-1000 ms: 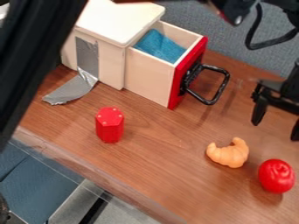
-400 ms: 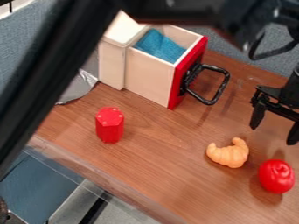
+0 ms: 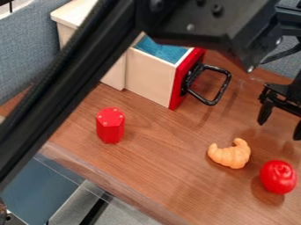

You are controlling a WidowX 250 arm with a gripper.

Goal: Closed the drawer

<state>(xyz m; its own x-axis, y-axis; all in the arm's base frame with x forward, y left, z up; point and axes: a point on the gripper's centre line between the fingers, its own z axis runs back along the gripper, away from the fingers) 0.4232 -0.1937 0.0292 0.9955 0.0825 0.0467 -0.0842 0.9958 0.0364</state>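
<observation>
At the right edge the black gripper (image 3: pixel 281 122) hangs open over the table, its two fingers apart and nothing between them. To its left is the wooden drawer (image 3: pixel 150 79) with a red front, pulled out from its cabinet (image 3: pixel 114 75); a blue lining shows inside. The drawer's black handle (image 3: pixel 220 91) points toward the gripper, with a gap of bare table between the two. Part of the drawer's top and much of the cabinet are hidden behind the arm.
A red hexagonal block (image 3: pixel 110 125) stands in front of the cabinet. An orange toy croissant (image 3: pixel 230 153) and a red ball-shaped toy (image 3: pixel 278 176) lie at the lower right, below the gripper. The table's front edge (image 3: pixel 106 176) slants across the lower left.
The arm's long link has swung rightward across the cabinet and now covers part of the drawer. The gripper has shifted only slightly at the right edge. The drawer has stayed put.
</observation>
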